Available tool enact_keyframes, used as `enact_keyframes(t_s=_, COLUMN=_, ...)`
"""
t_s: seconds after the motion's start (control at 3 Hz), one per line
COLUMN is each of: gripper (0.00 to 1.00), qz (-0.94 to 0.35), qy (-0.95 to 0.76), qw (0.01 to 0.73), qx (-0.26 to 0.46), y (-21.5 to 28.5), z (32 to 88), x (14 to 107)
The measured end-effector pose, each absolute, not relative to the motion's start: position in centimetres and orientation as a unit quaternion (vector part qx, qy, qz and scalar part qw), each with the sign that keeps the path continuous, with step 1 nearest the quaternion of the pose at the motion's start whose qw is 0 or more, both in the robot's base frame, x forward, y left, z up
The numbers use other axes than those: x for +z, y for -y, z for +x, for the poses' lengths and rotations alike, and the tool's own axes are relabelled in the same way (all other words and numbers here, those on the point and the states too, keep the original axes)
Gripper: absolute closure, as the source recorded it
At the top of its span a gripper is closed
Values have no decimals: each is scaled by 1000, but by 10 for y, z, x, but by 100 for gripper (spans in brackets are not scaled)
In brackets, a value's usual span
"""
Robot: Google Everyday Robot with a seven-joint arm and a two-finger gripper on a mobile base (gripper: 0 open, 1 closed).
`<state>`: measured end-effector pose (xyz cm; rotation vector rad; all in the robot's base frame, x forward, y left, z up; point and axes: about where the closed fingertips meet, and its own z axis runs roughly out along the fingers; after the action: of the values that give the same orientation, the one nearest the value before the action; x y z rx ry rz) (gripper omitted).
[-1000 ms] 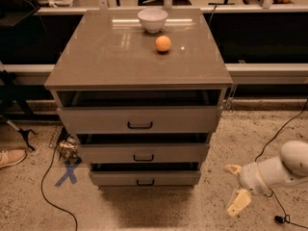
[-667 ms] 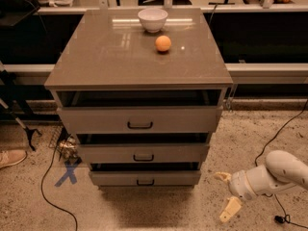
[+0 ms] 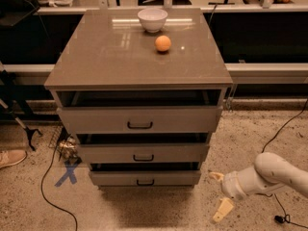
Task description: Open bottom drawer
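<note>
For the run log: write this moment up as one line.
task: open bottom drawer | gripper: open, near floor, right of drawer, no contact | handle: ungrasped | cabinet top: bowl, orange

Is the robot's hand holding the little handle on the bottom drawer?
No, the end effector hangs open low to the right of the cabinet, apart from the bottom drawer and its handle.

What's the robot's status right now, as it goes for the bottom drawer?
Gripper open, low near the floor, right of the cabinet. Bottom drawer untouched, handle free. Bowl and orange sit on top, out of the way.
</note>
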<state>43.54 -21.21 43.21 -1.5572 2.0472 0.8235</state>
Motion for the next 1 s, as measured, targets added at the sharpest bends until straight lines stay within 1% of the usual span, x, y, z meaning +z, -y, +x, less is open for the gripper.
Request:
enact_keyframes(t_s=0.33, gripper=0, qz=-615, qy=-715, qw=225, qx=243, y=184, z=470, x=367)
enact_keyframes(t_s=0.67, gripper=0, qz=-634, qy=-704, qw=229, qx=223, y=167, z=490, x=334)
enact_keyframes(t_s=1.0, gripper=0, qz=-645, qy=-698, qw=223, qx=219, y=160, z=488, x=314)
